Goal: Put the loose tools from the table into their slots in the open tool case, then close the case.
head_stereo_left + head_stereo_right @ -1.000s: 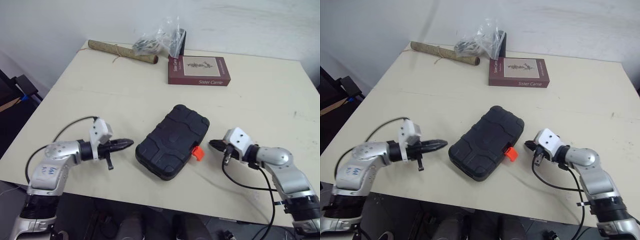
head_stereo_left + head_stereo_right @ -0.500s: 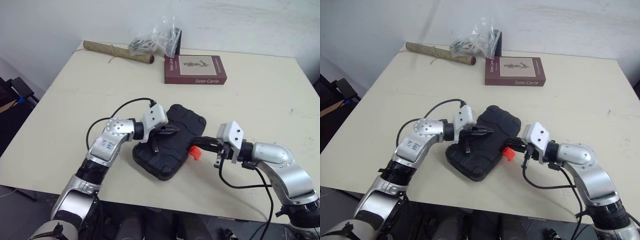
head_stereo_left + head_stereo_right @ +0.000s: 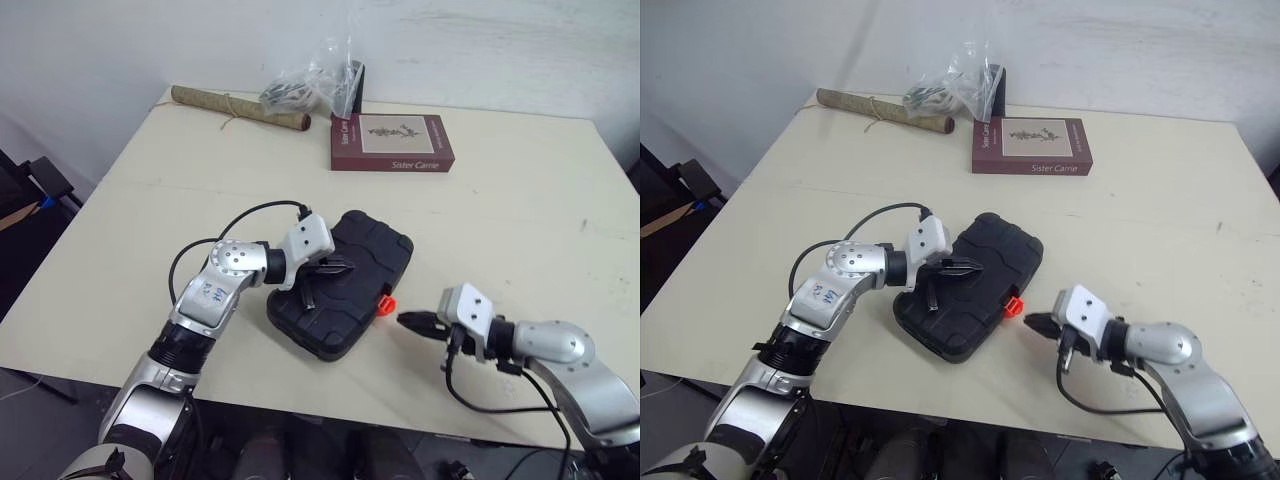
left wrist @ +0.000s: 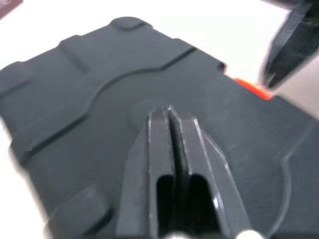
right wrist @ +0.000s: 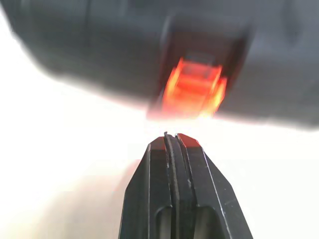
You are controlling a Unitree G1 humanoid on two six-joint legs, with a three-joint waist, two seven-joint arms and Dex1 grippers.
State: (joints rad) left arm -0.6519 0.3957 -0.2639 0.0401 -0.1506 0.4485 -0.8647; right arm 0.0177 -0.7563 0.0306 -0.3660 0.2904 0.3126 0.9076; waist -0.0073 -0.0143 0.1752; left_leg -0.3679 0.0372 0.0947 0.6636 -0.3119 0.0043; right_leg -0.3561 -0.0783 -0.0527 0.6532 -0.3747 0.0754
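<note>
The black tool case lies shut in the middle of the table, its lid down. Its orange latch sits on the front right side, facing my right arm. My left gripper is shut, and its tips rest on top of the lid. My right gripper is shut and empty. It points at the latch from a short gap away, low over the table. No loose tools show on the table.
A dark red book lies at the back of the table. Beside it are a crumpled clear plastic bag and a rolled brown stick. The table's front edge runs just under my right forearm.
My left gripper swung from left of the case onto its lid and stays there. My right gripper reached the orange latch half a second ago and has since drawn back. The latch now lies flatter.
</note>
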